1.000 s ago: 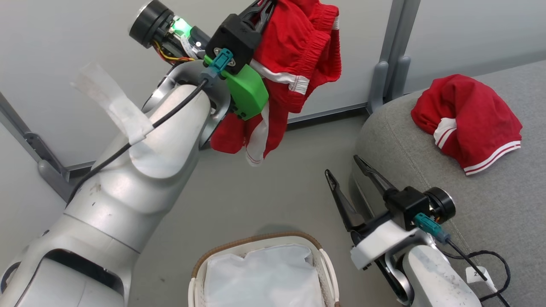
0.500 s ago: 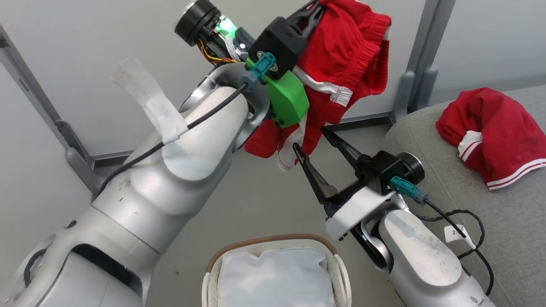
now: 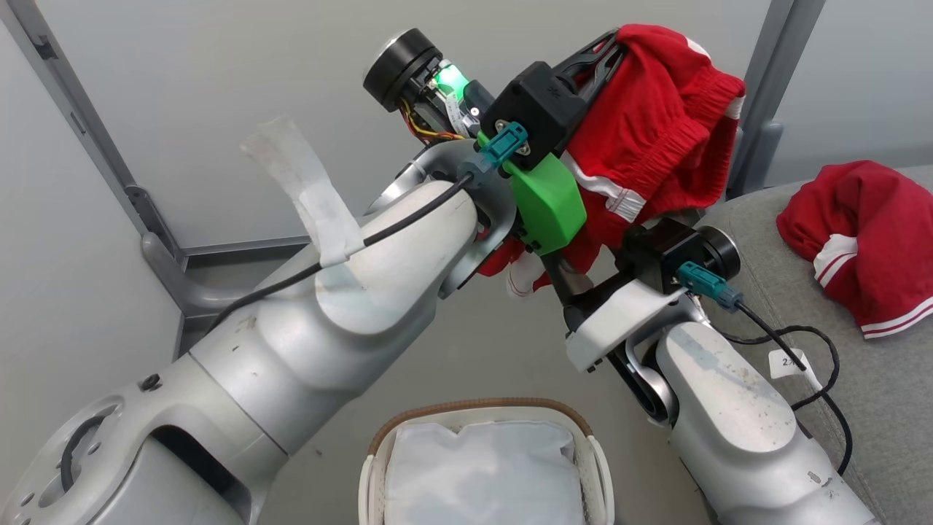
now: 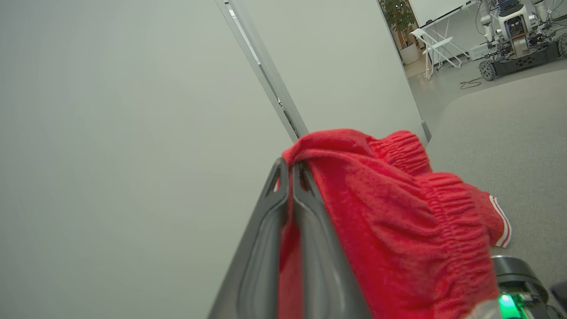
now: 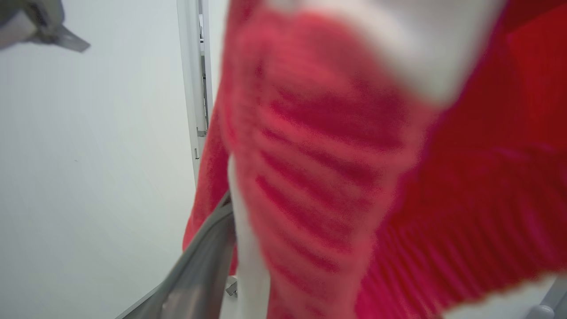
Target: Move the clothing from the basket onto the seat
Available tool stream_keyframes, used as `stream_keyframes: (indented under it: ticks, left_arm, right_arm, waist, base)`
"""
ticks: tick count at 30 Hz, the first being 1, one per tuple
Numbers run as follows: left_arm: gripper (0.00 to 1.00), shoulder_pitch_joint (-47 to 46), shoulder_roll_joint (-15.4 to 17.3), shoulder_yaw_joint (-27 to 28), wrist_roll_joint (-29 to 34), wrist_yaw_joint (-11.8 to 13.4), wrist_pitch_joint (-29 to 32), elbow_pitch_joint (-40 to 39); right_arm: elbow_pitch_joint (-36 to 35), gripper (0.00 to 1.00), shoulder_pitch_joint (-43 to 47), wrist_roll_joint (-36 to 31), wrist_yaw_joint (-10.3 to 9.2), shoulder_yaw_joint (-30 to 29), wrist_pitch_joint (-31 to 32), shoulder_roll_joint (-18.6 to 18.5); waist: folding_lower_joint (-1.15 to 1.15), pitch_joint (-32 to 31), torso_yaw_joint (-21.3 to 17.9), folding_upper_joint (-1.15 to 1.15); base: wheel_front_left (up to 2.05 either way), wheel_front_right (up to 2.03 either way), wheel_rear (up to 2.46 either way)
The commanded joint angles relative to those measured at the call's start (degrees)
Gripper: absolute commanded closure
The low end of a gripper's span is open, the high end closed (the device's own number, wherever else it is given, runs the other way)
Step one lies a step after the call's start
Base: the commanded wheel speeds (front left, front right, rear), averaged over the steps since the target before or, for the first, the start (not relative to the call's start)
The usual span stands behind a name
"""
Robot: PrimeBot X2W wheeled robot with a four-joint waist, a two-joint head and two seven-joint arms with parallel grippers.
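Left hand (image 4: 289,170) clamped on red garment (image 3: 656,146), held high above basket (image 3: 466,415); right hand (image 3: 572,277) under hanging hem, closure unclear, probably steadying transfer to seat (image 3: 765,240).

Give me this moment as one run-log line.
left end effector: shut on held garment, raised | right end effector: at its hanging end, grip unclear | basket: white liner visible | seat: second garment lying on it

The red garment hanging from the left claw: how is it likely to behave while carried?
Likely floppy: the red garment drapes in folds from the left claw, pinched at one edge. Probably light: it hangs from that small pinch. The ribbed knit looks grippy, not slippery.
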Motion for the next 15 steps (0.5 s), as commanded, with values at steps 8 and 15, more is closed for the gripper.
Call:
stream_keyframes:
  ticks: [8,15]
  left_arm:
    - [1.00,0.3,0.1,-0.1,-2.9,0.9,-1.3,5.4]
    - [1.00,3.9,1.3,1.6,-6.2,-1.1,-2.9,10.3]
  right_arm:
    - [-1.2,1.00,1.4,-2.2,-0.06,-0.7,0.0,-0.2]
    - [-3.6,1.00,2.9,-3.1,-0.07,-1.8,0.0,-0.2]
  waist:
    - [0.00,0.7,-0.9,0.00]
    - [0.00,1.3,-2.1,0.00]
  base:
    - [0.00,0.00,0.00]
    - [0.00,0.00,0.00]
